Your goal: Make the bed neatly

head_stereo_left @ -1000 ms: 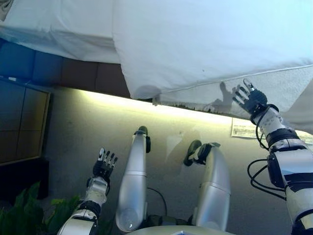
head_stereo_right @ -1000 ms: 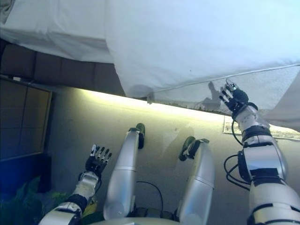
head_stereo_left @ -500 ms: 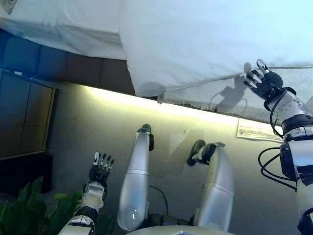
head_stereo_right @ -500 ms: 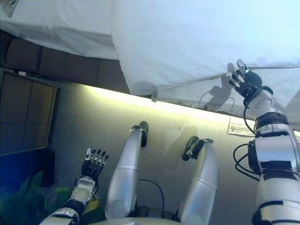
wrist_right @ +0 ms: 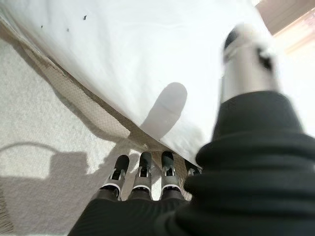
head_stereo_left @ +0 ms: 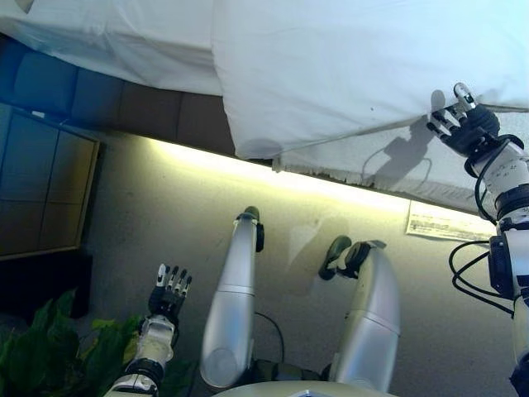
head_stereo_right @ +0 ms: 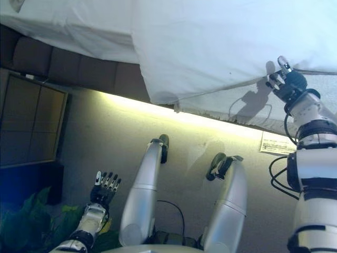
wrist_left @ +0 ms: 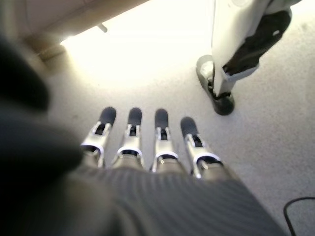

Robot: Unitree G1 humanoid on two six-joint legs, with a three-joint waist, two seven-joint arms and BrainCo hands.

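Note:
A white duvet (head_stereo_left: 347,66) hangs over the bed's near edge, and its hem crosses the textured mattress side (head_stereo_left: 388,169). My right hand (head_stereo_left: 467,128) is raised at the far right, open. Its fingertips (wrist_right: 141,172) touch the duvet hem (wrist_right: 147,59) where it meets the mattress (wrist_right: 39,147), and the thumb sticks out apart from them. It grips nothing. My left hand (head_stereo_left: 168,294) hangs low at the lower left over the carpet, with its fingers (wrist_left: 160,137) straight and empty.
A dark padded bed base (head_stereo_left: 107,103) runs under the duvet at the left, with a lit strip along its foot. A brown panelled cabinet (head_stereo_left: 37,198) stands at the left, a green plant (head_stereo_left: 41,356) at the lower left. A printed sheet (head_stereo_left: 442,222) lies on the floor at the right.
My right hand has moved up and to the right, from the mattress side to the duvet hem. The left hand has stayed at about the same height. The camera has shifted slightly.

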